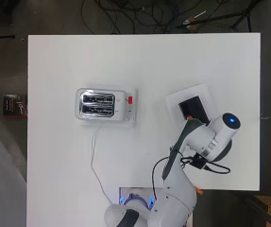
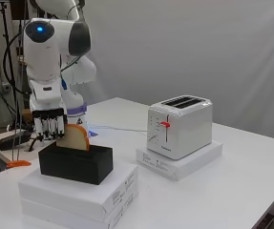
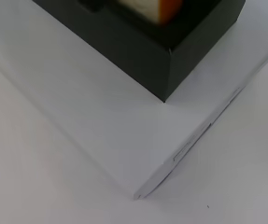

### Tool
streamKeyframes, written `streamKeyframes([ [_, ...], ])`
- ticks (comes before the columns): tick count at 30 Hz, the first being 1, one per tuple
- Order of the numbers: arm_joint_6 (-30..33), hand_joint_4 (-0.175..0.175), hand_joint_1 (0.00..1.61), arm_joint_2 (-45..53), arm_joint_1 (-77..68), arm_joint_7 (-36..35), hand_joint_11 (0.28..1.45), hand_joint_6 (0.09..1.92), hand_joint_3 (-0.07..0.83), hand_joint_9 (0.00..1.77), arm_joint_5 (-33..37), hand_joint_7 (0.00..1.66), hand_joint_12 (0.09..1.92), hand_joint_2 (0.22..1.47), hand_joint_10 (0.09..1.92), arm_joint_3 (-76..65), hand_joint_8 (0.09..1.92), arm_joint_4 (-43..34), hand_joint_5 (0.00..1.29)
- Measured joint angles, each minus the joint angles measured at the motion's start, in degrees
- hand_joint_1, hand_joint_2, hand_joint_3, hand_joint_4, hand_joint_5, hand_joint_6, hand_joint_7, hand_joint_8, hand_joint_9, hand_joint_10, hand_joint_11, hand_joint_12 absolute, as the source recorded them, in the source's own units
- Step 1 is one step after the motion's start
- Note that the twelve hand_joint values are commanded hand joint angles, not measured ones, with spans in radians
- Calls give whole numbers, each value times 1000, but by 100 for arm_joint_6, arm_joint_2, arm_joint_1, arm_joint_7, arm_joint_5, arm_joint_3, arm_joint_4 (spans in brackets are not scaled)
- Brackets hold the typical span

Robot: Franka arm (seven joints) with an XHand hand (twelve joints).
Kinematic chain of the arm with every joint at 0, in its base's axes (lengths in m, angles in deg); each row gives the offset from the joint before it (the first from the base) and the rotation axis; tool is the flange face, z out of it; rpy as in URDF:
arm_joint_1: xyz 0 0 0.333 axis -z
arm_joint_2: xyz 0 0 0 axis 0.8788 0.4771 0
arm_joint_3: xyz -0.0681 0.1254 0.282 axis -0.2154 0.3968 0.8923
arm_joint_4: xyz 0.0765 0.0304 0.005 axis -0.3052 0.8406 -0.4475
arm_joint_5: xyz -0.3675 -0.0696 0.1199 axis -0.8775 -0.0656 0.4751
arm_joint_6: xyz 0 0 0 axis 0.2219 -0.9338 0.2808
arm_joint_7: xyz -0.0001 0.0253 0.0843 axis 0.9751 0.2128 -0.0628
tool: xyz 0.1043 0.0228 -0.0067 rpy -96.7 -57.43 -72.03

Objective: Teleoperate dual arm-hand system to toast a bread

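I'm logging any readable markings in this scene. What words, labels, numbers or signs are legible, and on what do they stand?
No text here can be read.
Toaster: small dark marks beside its red lever, too small to read.
White box under the toaster: faint print on its front face, too small to read.
White boxes under the black holder: small marks on the side face, too blurred to read.
Black holder, bread slice: no markings seen.

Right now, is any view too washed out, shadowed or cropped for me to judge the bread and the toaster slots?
Overhead view: even light, toaster slots show with some glint, but the arm hides the bread. Side view: bright backdrop, yet the bread, black box and hand read clearly. Wrist view: white box looks flat and pale, soft box shadow, bread cut off at the edge.
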Motion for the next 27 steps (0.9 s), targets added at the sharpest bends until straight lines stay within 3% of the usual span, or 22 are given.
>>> streamKeyframes([
  [4,345,-174,1251,-493,51,-107,682,1188,0,1542,256,1174,886,1129,87,0,774,347,765],
  [9,1002,-175,1252,-1475,88,-342,665,1178,0,1544,640,1170,941,1129,87,140,792,659,768],
  [11,1042,-175,1252,-1898,80,-533,657,1181,0,1534,775,1172,876,1129,87,233,782,792,769],
  [15,1002,-175,1251,-2609,-19,-1119,680,1198,0,1467,1389,1171,572,1128,87,550,765,995,773],
  [18,624,-175,1250,-2919,-184,-1740,710,1196,3,1431,1691,1161,424,1128,87,914,778,1066,775],
  [22,149,-175,1250,-2547,-381,-1891,732,1199,1,1421,1878,1161,341,1129,87,1276,775,654,773],
  [27,-563,-175,1242,-1404,-571,-1771,753,1276,0,1390,1902,1139,228,1145,87,1695,783,-539,738],
])
